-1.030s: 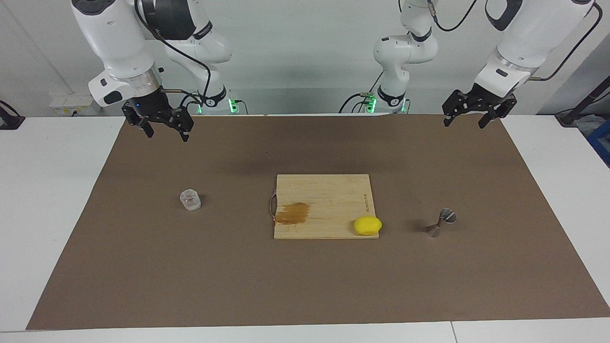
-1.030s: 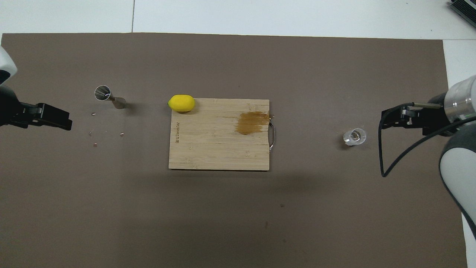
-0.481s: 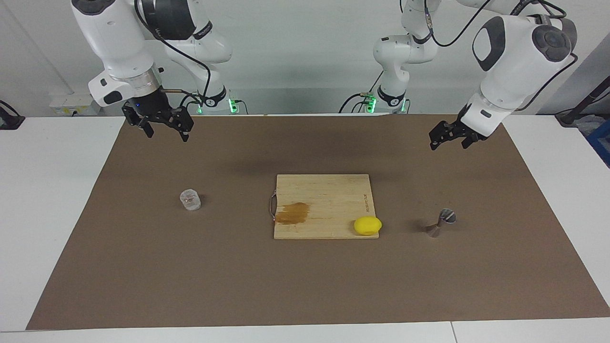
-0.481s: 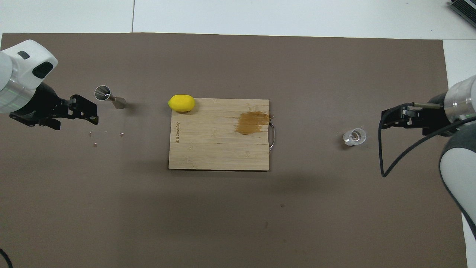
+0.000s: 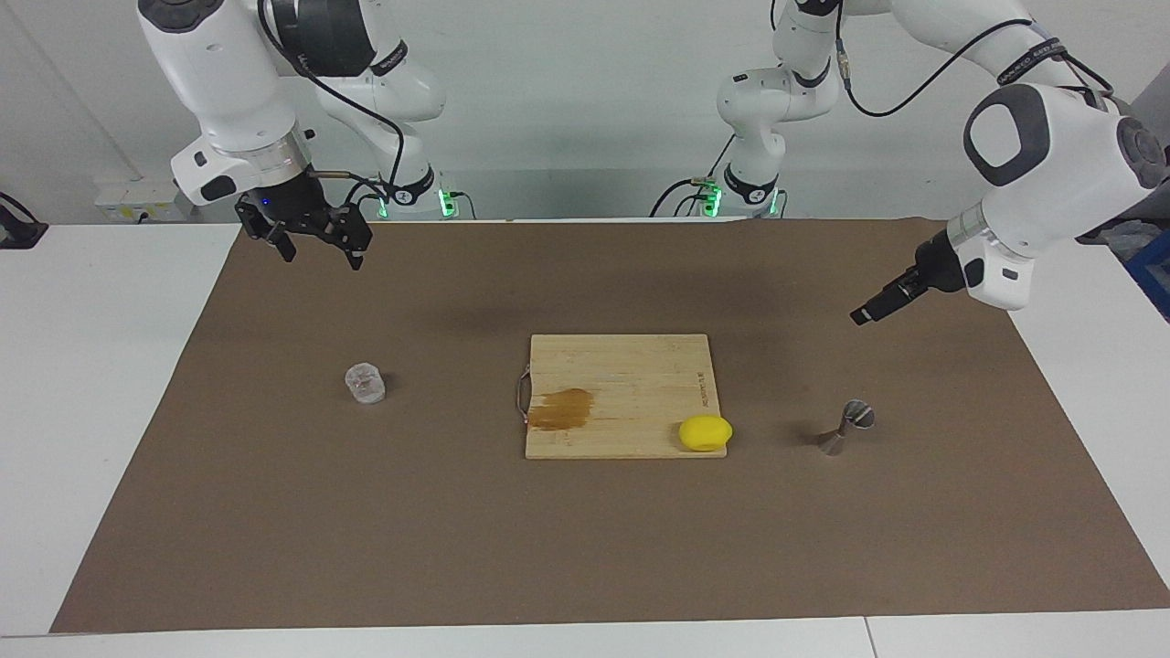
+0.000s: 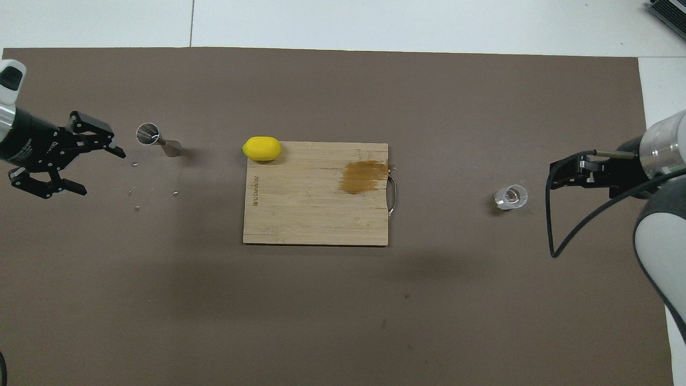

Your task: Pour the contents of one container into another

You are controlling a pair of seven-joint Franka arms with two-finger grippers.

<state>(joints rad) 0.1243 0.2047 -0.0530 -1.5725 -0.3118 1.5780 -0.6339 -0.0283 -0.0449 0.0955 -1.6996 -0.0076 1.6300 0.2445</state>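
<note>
The clear glass tumbler (image 5: 366,384) stands on the brown mat toward the right arm's end; it also shows in the overhead view (image 6: 511,197). The steel jigger (image 5: 845,428) stands upright on the mat toward the left arm's end, its open cone showing from above (image 6: 148,134). My left gripper (image 6: 101,172) is open and empty in the air, turned sideways, beside the jigger and apart from it; in the facing view it (image 5: 863,316) shows edge-on. My right gripper (image 5: 320,256) (image 6: 554,176) is open and empty, raised over the mat near the tumbler.
A wooden cutting board (image 5: 622,375) with a brown stain lies mid-table, also in the overhead view (image 6: 316,214). A yellow lemon (image 5: 705,432) sits at its corner toward the jigger (image 6: 261,148). A few small bits (image 6: 136,208) lie on the mat by the jigger.
My left arm has swung down and outward, turning its gripper sideways with the fingers spread beside the jigger. The right arm has hardly moved.
</note>
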